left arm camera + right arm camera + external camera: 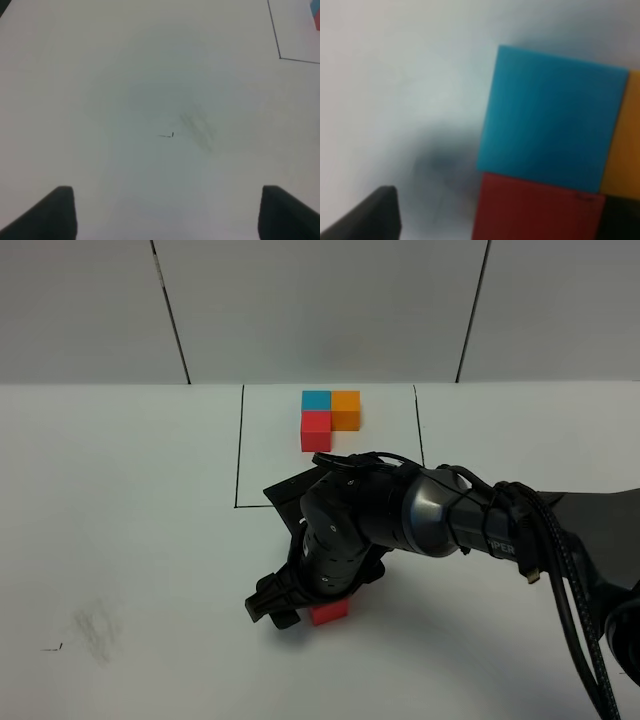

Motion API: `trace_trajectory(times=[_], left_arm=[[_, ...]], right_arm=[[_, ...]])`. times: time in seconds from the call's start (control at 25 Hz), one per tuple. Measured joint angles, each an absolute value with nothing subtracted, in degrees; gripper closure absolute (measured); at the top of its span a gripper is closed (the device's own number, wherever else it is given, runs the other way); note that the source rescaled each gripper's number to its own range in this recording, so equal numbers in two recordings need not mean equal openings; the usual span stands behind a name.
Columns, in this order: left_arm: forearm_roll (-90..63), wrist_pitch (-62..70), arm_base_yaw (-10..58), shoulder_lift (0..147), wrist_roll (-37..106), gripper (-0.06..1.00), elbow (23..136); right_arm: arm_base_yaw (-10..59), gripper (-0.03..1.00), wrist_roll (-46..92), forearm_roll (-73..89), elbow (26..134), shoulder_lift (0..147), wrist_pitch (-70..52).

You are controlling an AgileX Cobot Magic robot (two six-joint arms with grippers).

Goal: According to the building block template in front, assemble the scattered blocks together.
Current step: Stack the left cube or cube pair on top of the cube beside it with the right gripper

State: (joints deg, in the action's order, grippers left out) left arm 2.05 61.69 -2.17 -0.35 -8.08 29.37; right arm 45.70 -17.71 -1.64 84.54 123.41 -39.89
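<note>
Down at the right gripper (300, 612), the jaws stand part open around the scattered blocks, though whether the fingers actually press on any cube cannot be told, because one dark fingertip (367, 215) sits apart from the cubes in the wrist view and the other side is only a dark edge at the corner. That same close view shows the blue block (552, 117) with the red block (535, 207) touching one side and the orange block (627, 135) touching another, so the three loose cubes look already pushed into an L like the pattern. From the high camera only the red block shows, peeping out beneath the wrist, while the blue and orange ones are hidden under the arm. The arm reaches across from the right side of the white table (120, 540) and hangs low over the cubes, probably to nudge or square them up. Farther back, inside the black outlined box, the building block template (330, 418) sits untouched as the reference. The left gripper (167, 212) hangs with its fingers spread wide over bare table near a faint smudge (197, 127), holding nothing and keeping well clear of the work.
</note>
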Motion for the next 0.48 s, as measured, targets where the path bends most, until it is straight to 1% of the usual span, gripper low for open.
trace_trajectory(times=[0.48], left_arm=[[2.1, 61.7, -2.2, -0.3, -8.1, -0.05, 29.4]], right_arm=[[45.5, 0.32, -17.1, -1.6, 84.5, 125.3, -39.2]])
